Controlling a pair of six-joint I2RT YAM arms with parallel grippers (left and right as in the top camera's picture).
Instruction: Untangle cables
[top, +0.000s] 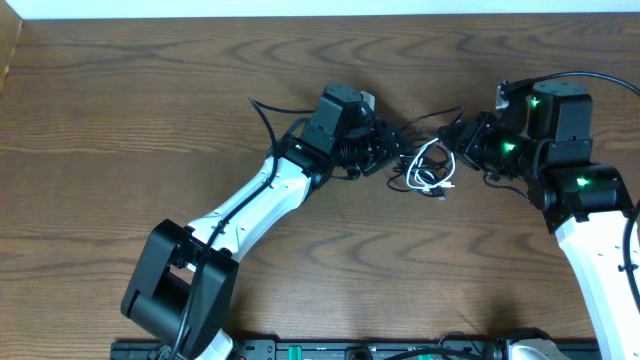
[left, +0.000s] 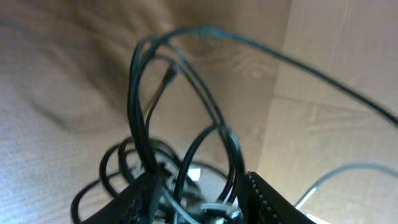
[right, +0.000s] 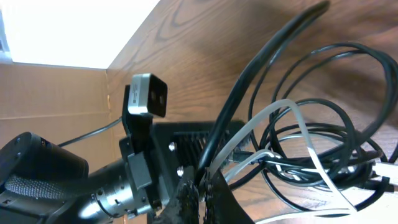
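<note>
Your right gripper (right: 200, 186) is pinched on a black cable (right: 245, 93) strand. In your left gripper (left: 196, 200), strands run through the gap, but you can't tell if it's clamped. The tangle, with the white cable (top: 428, 172), hangs in the air between both grippers. It's likely light, limp, springy and slippery: take one strand and pull gently.

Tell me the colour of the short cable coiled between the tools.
The short cable is white, clearest in the overhead view.
</note>
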